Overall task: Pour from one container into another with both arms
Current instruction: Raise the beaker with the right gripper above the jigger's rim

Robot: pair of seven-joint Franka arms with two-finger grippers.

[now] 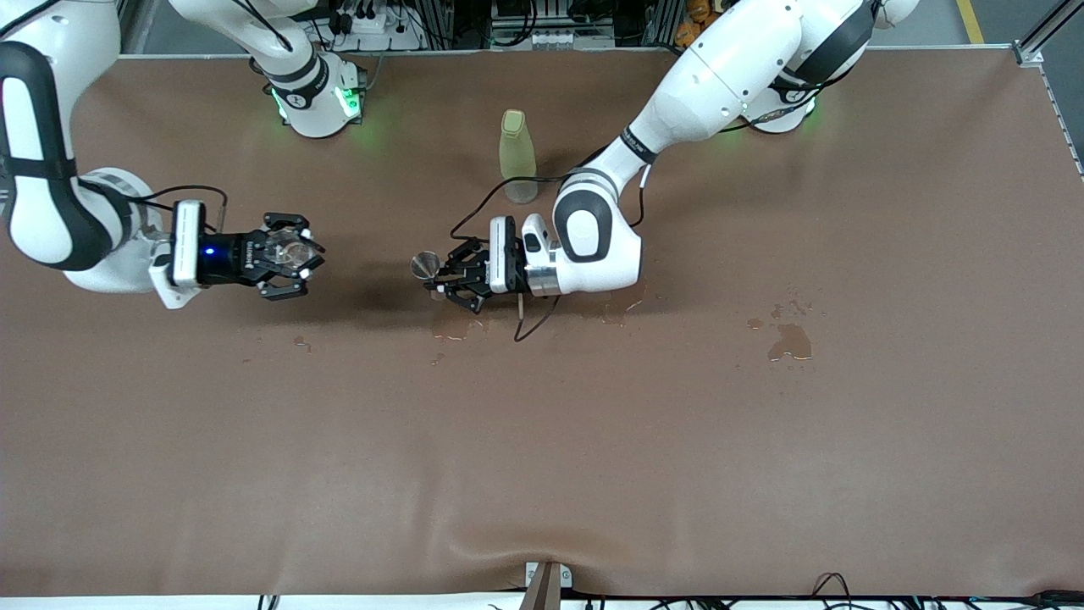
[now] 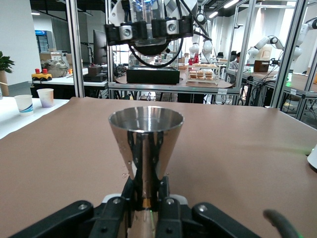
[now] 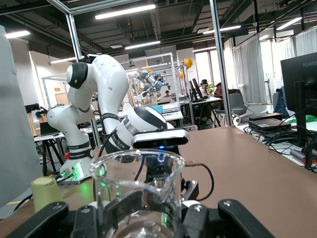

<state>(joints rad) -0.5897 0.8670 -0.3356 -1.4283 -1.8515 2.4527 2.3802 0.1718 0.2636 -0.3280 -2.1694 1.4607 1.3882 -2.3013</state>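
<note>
My left gripper [image 1: 447,278] is shut on the narrow waist of a shiny metal jigger [image 1: 425,265], which stands upright over the middle of the table. In the left wrist view the jigger [image 2: 145,144] rises from between the left gripper's [image 2: 146,201] jaws. My right gripper [image 1: 288,254] is shut on a clear glass beaker [image 1: 290,247], held upright toward the right arm's end of the table. The beaker [image 3: 141,191] shows in the lower middle of the right wrist view inside the right gripper [image 3: 143,220]. The two grippers face each other with a gap of bare table between them.
A yellow-green capped bottle [image 1: 517,157] stands on the brown table [image 1: 593,466], farther from the front camera than the left gripper. Wet spill marks lie under the left gripper [image 1: 449,330], near the right gripper [image 1: 301,341] and toward the left arm's end [image 1: 792,341].
</note>
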